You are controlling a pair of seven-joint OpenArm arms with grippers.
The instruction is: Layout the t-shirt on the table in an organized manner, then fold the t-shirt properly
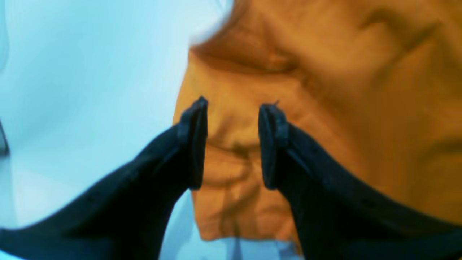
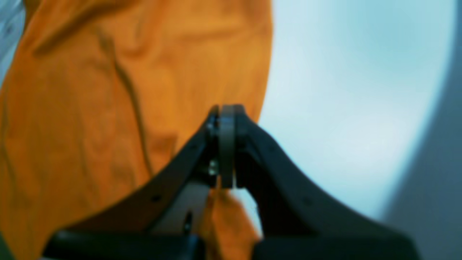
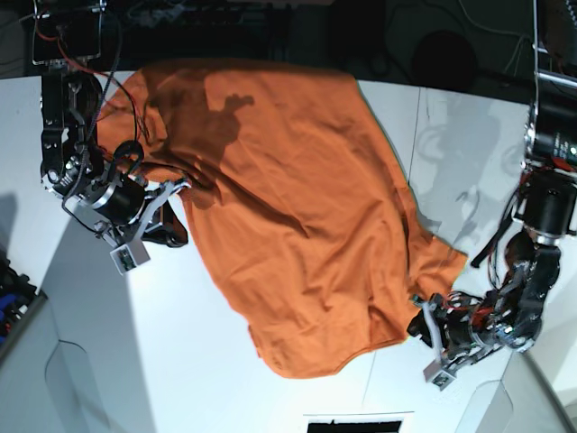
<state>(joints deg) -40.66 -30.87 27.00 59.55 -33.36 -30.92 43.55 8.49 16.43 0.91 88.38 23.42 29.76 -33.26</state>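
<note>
The orange t-shirt (image 3: 288, 207) lies spread but wrinkled across the white table (image 3: 180, 361), its far hem at the table's back edge. My right gripper (image 3: 180, 188) is at the shirt's left edge. In the right wrist view its jaws (image 2: 225, 108) are shut, with orange cloth (image 2: 90, 108) showing between the fingers below the pads. My left gripper (image 3: 422, 327) is low at the shirt's near right corner. In the left wrist view it (image 1: 236, 104) stands open, its fingers either side of a rumpled flap of the t-shirt (image 1: 343, 90), with bare table (image 1: 90, 72) to the left.
A thin seam (image 3: 419, 144) runs across the table on the right. A dark slot (image 3: 352, 424) sits at the near edge. Blue and black items (image 3: 11, 284) lie at the far left edge. Cables and dark equipment (image 3: 225, 23) line the back.
</note>
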